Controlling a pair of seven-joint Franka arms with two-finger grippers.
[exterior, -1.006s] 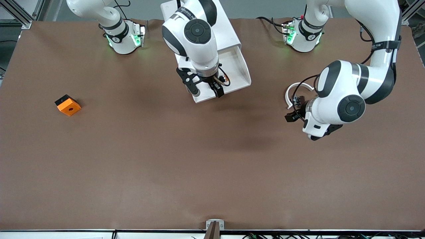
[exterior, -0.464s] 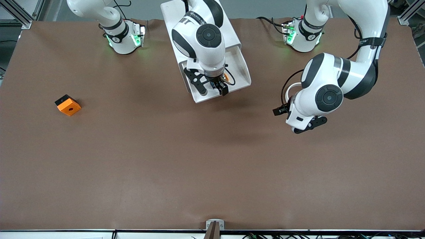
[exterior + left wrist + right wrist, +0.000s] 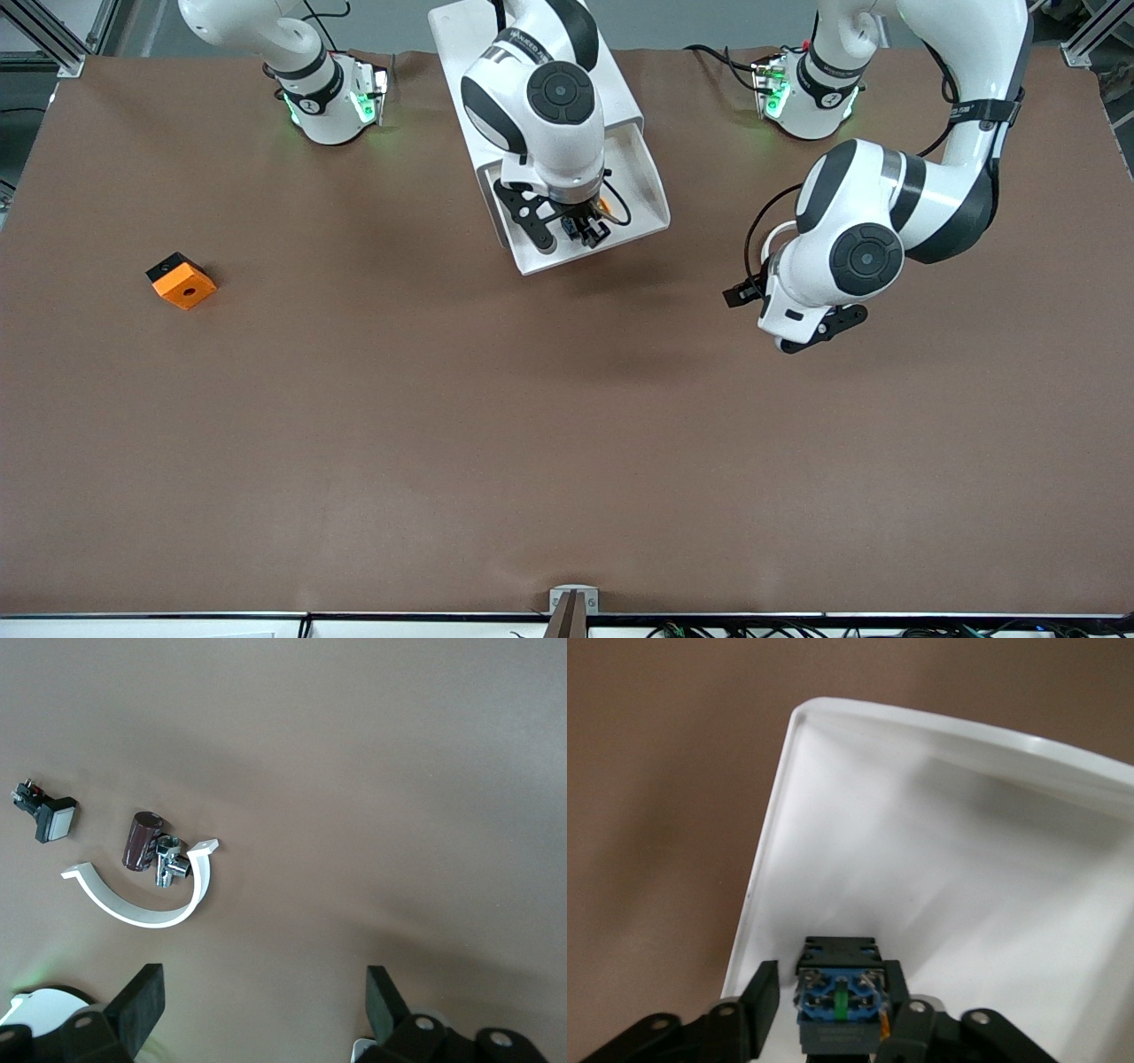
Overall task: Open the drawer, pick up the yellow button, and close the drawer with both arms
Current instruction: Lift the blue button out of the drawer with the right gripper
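Inside the open white drawer point(image 3: 642, 190), the right gripper point(image 3: 580, 232) is lowered with its fingers point(image 3: 764, 994) still closing around the button point(image 3: 839, 994). Right wrist view: the button's black-and-blue body faces the camera, blue terminal block with a green mark at its middle, black collar above it. The cap is not visible in this view; in the front view an orange spot point(image 3: 602, 206) shows just beside the gripper, toward the left arm's end of the table. The button's long axis appears to run along the gripper's approach line, body end up toward the wrist; the exact tilt cannot be told. The drawer is pulled out of its white cabinet point(image 3: 461, 35) toward the front camera, and its floor around the button is bare white.

Left gripper point(image 3: 266, 1010) hangs over the brown table point(image 3: 567, 443) at the left arm's end, fingers spread wide, nothing between them. Left wrist view shows, on the table below: a curved white strip point(image 3: 146, 895), a dark cylinder point(image 3: 142, 840) and a small metal fitting point(image 3: 171, 859) touching each other inside its curve, and a small black switch with a white face point(image 3: 49, 813) near them.

An orange block point(image 3: 182, 280) sits well apart, at the right arm's end of the table.
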